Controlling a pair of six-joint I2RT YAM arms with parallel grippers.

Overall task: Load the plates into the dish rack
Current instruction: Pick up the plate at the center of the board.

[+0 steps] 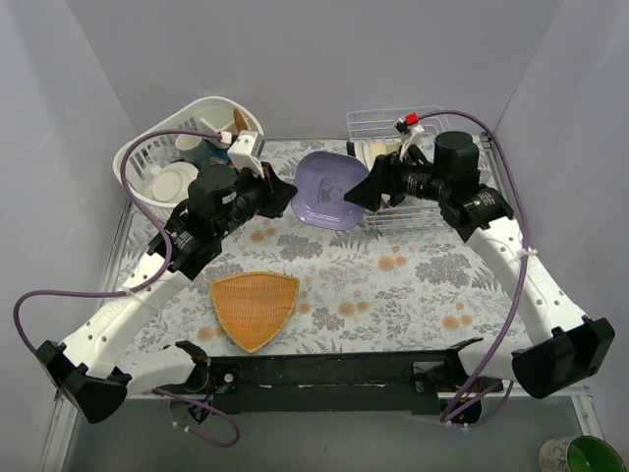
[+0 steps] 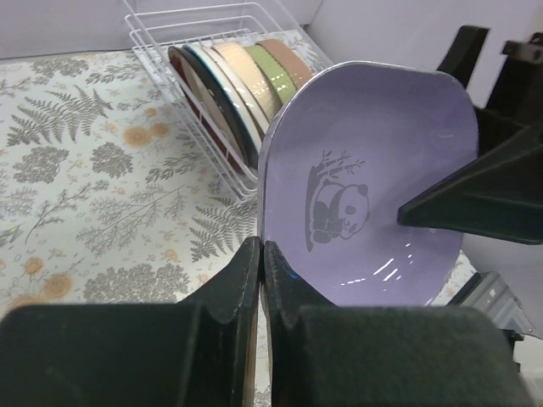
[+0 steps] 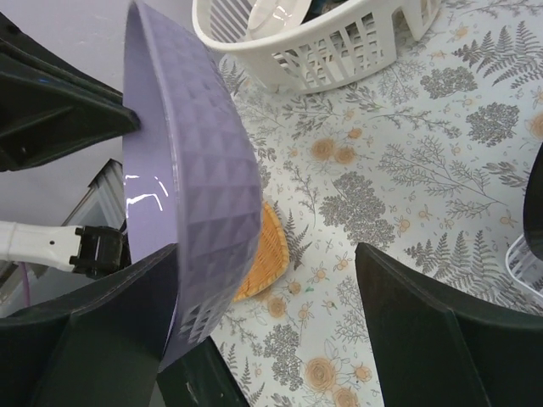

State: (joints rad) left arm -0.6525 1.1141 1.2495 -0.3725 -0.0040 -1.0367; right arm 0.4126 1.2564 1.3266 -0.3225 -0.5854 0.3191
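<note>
A lilac rounded-square plate (image 1: 329, 190) with a panda print (image 2: 373, 195) hangs upright above the table's middle back. My left gripper (image 1: 292, 194) (image 2: 261, 254) is shut on its left rim. My right gripper (image 1: 356, 195) (image 3: 271, 314) is open, and the plate's textured underside (image 3: 204, 195) stands between its fingers, close to the left finger (image 3: 102, 339) and well apart from the right one. The white wire dish rack (image 1: 393, 120) (image 2: 170, 25) stands just right of the plate. It holds several plates (image 1: 378, 152) (image 2: 246, 85) upright in its slots.
An orange woven triangular tray (image 1: 254, 307) (image 3: 267, 254) lies at the front middle of the floral mat. A white slotted oval basket (image 1: 187, 147) (image 3: 339, 42) with cups and a white plate sits at the back left. A green-lined cup (image 1: 580, 454) stands off the table, bottom right.
</note>
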